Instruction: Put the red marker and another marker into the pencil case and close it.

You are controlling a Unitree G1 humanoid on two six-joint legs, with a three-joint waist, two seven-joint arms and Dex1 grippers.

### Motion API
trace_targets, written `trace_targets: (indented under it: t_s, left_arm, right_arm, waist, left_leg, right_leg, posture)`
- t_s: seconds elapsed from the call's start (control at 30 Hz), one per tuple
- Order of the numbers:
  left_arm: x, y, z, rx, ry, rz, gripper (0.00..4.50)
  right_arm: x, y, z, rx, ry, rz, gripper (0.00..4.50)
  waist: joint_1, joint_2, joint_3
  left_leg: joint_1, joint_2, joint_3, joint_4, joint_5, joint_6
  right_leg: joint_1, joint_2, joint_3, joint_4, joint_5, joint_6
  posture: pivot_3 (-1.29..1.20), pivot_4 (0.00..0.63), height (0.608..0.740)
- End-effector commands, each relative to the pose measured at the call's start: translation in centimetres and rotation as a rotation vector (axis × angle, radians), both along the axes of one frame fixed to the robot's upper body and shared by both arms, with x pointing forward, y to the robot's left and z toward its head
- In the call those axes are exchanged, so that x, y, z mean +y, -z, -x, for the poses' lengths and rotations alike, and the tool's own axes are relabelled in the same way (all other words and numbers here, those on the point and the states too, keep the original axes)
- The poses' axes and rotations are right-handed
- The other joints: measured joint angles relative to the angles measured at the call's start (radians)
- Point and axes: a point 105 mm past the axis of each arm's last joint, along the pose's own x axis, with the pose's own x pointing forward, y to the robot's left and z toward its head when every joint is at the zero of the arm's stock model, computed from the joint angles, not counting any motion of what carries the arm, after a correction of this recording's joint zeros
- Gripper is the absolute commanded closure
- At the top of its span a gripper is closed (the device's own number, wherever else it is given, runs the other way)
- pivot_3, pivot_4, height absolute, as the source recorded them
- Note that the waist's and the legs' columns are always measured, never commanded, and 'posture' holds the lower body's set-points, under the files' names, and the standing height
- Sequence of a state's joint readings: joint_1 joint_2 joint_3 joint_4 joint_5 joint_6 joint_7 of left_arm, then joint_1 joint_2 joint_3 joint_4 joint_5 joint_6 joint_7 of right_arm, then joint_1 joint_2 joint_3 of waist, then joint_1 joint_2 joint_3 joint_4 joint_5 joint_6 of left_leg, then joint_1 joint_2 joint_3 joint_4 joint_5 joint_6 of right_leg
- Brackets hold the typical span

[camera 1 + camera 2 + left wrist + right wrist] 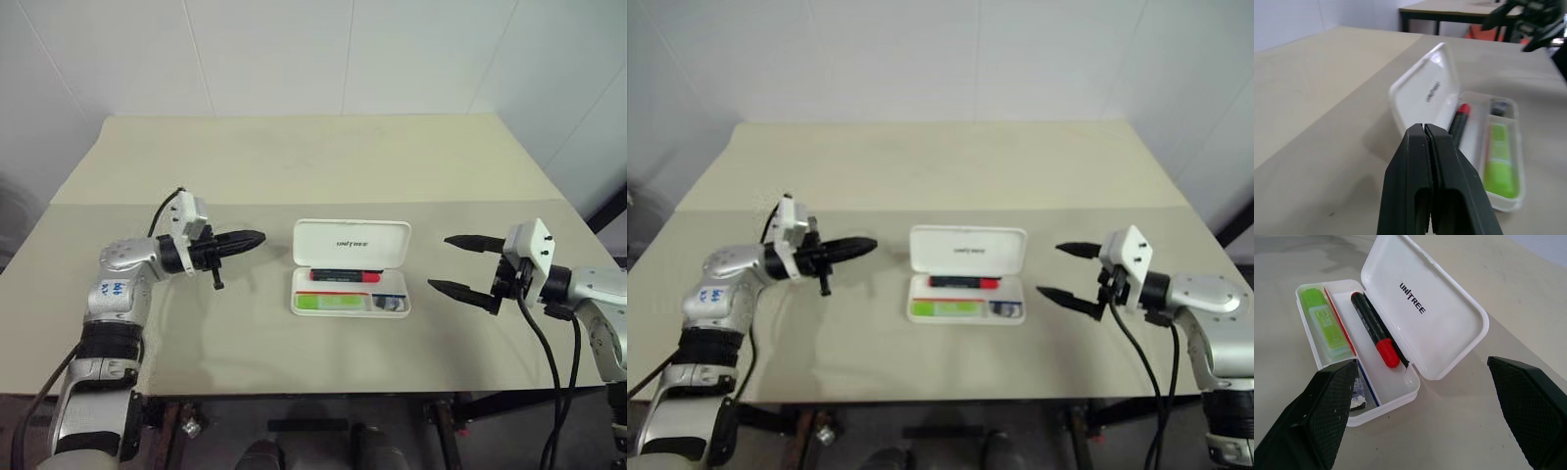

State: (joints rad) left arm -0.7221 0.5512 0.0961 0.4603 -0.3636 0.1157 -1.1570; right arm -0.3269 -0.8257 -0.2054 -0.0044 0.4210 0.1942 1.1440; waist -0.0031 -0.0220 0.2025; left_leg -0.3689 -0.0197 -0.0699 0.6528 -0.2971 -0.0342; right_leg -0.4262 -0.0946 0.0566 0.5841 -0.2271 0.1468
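Pencil case (351, 266): lid raised, lying on the table (294, 166) between both claws; holds red marker (1373, 329) by the hinge, green highlighter (1325, 323) in the front compartment. Left gripper (257, 237): fingers pressed together, empty, beside the case. Right gripper (453, 262): fingers spread wide, empty, on the opposite side.

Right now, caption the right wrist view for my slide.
Open right gripper facing the open pencil case, red marker and green highlighter inside.
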Motion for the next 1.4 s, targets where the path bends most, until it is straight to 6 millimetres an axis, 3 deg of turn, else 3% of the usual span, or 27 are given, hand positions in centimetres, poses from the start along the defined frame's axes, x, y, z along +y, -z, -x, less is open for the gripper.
trace_targets:
  t_s: [0.03, 0.27, 0.57, 0.8, 1.2, 1.27, 1.4]
  left_arm:
    - [-0.3, -1.2, -1.4, -0.063, -0.054, -0.009, 4.47]
    - [-2.2, -0.7, -4.2, -0.057, -0.123, -0.014, 4.47]
    - [-4.8, -0.3, -5.1, -0.053, -0.081, 0.002, 4.47]
    - [-5.8, -0.8, -3.4, -0.122, 0.06, 0.002, 4.47]
    - [-6.5, 2.4, 1.2, -0.123, 0.321, -0.165, 4.47]
    - [-7.0, 3.8, 2.0, -0.125, 0.357, -0.265, 4.47]
    - [-8.0, 4.5, 1.8, -0.117, 0.318, -0.301, 4.47]
  right_arm:
    - [-0.6, -1.4, 0.5, -0.051, 0.007, 0.019, 0.0]
    - [-0.6, -1.3, 0.7, -0.052, 0.018, 0.019, 0.0]
    - [0.3, -1.1, 0.6, -0.057, 0.008, 0.008, 0.0]
    - [0.2, -0.9, 0.8, -0.05, 0.009, 0.009, 0.0]
    - [-0.1, -0.8, 1.1, -0.033, 0.014, 0.011, 0.0]
    - [-0.3, -0.7, 1.2, -0.027, 0.019, 0.014, 0.0]
    - [-0.3, -0.6, 1.3, -0.023, 0.025, 0.012, 0.0]
  waist:
    - [0.0, 0.0, 0.0]
    - [0.002, 0.0, 0.0]
    - [0.002, 0.0, 0.0]
    - [0.001, 0.0, 0.0]
    - [0.001, 0.0, 0.0]
    - [0.0, 0.0, 0.0]
    - [0.002, 0.0, 0.0]
  left_leg:
    - [0.0, 0.0, 0.0, 0.0, 0.0, 0.0]
    - [-0.001, 0.0, 0.0, 0.0, 0.0, 0.0]
    - [-0.002, 0.0, 0.001, 0.0, 0.0, 0.0]
    - [-0.002, 0.0, 0.001, -0.001, 0.0, 0.0]
    - [-0.001, 0.0, 0.001, 0.0, 0.0, 0.0]
    - [-0.001, 0.0, 0.001, 0.001, 0.0, 0.0]
    - [-0.001, 0.0, 0.001, 0.001, 0.0, 0.0]
  right_leg:
    - [0.0, 0.0, 0.0, 0.0, 0.0, 0.0]
    - [0.0, 0.0, 0.0, 0.0, 0.001, 0.001]
    - [0.0, 0.0, 0.0, -0.001, 0.001, 0.002]
    - [0.0, 0.0, 0.0, 0.0, 0.001, 0.002]
    - [0.0, 0.0, 0.001, 0.0, 0.001, 0.002]
    - [0.0, 0.0, 0.001, 0.0, 0.001, 0.002]
    - [0.0, 0.0, 0.001, -0.001, 0.001, 0.001]
  posture:
    - [0.0, 0.15, 0.74]
    - [0.0, 0.15, 0.74]
    - [0.0, 0.15, 0.74]
    - [0.0, 0.15, 0.74]
    - [0.0, 0.15, 0.74]
    - [0.0, 0.15, 0.74]
    - [0.0, 0.15, 0.74]
